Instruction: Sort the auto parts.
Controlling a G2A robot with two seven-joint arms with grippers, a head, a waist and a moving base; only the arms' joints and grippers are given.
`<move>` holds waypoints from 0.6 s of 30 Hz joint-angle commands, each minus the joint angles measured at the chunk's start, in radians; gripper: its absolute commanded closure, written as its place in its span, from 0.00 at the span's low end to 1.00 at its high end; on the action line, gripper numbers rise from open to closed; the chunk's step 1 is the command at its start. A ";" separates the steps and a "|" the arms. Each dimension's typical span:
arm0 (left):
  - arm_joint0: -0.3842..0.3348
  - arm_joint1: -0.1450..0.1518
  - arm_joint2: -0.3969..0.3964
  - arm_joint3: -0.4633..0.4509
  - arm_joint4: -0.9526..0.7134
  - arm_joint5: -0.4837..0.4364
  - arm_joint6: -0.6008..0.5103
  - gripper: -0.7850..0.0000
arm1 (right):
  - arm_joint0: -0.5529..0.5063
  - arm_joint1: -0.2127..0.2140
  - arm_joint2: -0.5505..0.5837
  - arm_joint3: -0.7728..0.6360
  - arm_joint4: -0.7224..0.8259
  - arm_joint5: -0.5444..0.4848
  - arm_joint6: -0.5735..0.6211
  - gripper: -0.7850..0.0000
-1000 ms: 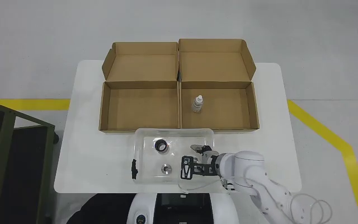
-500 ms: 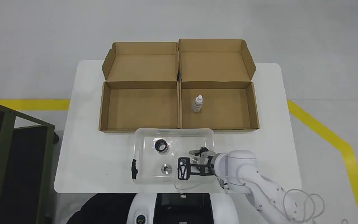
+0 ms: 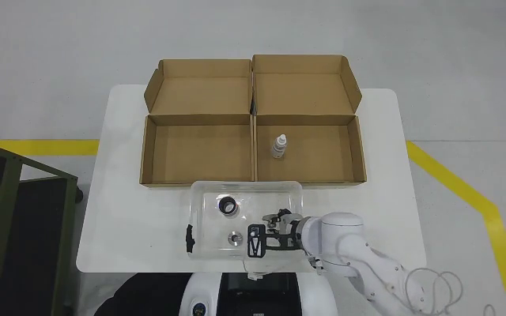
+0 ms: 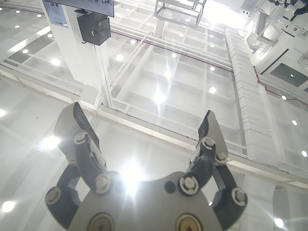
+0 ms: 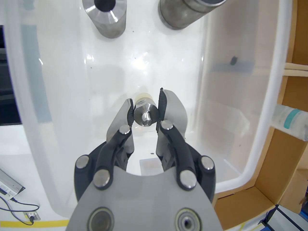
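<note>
The left gripper [image 4: 142,111] points up at a ceiling of white beams. Its ribbed fingers are spread wide with nothing between them.

On the white table [image 3: 134,229], a small black item [image 3: 189,237] sits at the left rim of a clear plastic tray [image 3: 245,184]. It is too small to identify, and I cannot tell whether it is clipped to the rim or lies just beside it. The tray stands at the middle of the table's near edge.

Behind the tray, toward the far edge, two open brown cardboard boxes stand side by side, touching, with their lids folded back. The left-hand cardboard box [image 3: 198,150] shows its bare floor.

In the left half of the tray, a dark grey ring-shaped sleeve [image 3: 228,205] stands upright toward the tray's far side. A smaller steel cylinder with a dark bore [image 3: 235,237] stands nearer the tray's near side, apart from the sleeve.

Just right of these, the right gripper [image 5: 145,106] is inside the tray. Its fingers are closed almost together on a small round metal part with a threaded stud and a cream-coloured end [image 5: 144,116]. The fingers hide the part's sides, and I cannot tell whether it touches the tray floor.

The right-hand cardboard box [image 3: 324,154] holds a small white bottle [image 3: 279,146] near its left wall. In the right wrist view, the picture's edge cuts off part of the bottle.
</note>
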 commanded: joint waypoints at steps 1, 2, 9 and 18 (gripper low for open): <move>0.000 0.000 0.000 0.000 0.000 0.000 0.000 0.00 | -0.005 0.002 0.012 -0.019 0.009 0.004 -0.031 1.00; 0.000 0.000 0.000 0.000 0.000 0.000 0.000 0.00 | -0.008 0.003 0.019 -0.025 0.011 0.006 -0.052 1.00; 0.000 0.000 0.000 0.000 0.000 0.000 0.000 0.00 | -0.040 0.009 0.080 -0.059 -0.023 0.095 -0.334 1.00; 0.000 0.000 0.000 0.000 0.000 0.000 0.000 0.00 | -0.132 0.015 0.171 -0.022 0.050 0.199 -0.750 1.00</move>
